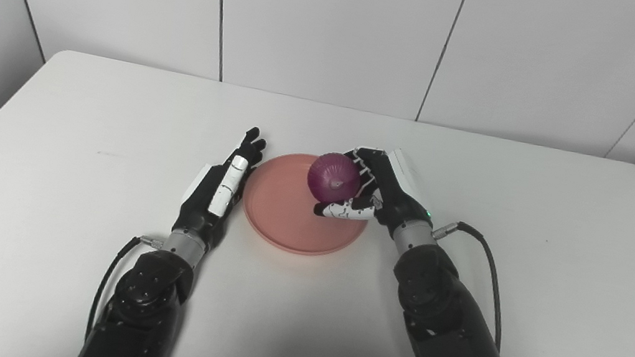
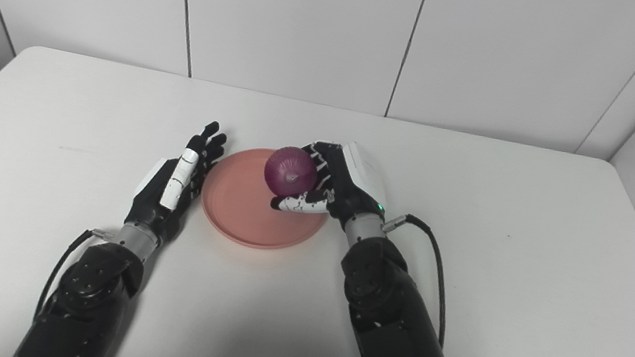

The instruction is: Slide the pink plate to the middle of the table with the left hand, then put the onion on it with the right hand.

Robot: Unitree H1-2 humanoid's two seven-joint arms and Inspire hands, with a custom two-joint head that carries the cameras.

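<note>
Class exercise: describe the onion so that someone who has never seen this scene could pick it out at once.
Start at the white table and find the pink plate near its middle. Over the plate's right side, the right hand grips a round, dark purple onion, the only purple thing there.

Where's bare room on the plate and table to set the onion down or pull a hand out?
The pink plate is bare across its left and near parts. Its right rim is crowded: the right hand holds the onion there. The left hand lies along the plate's left rim. The table is bare right of the right arm, left of the left arm, and beyond the plate.
</note>
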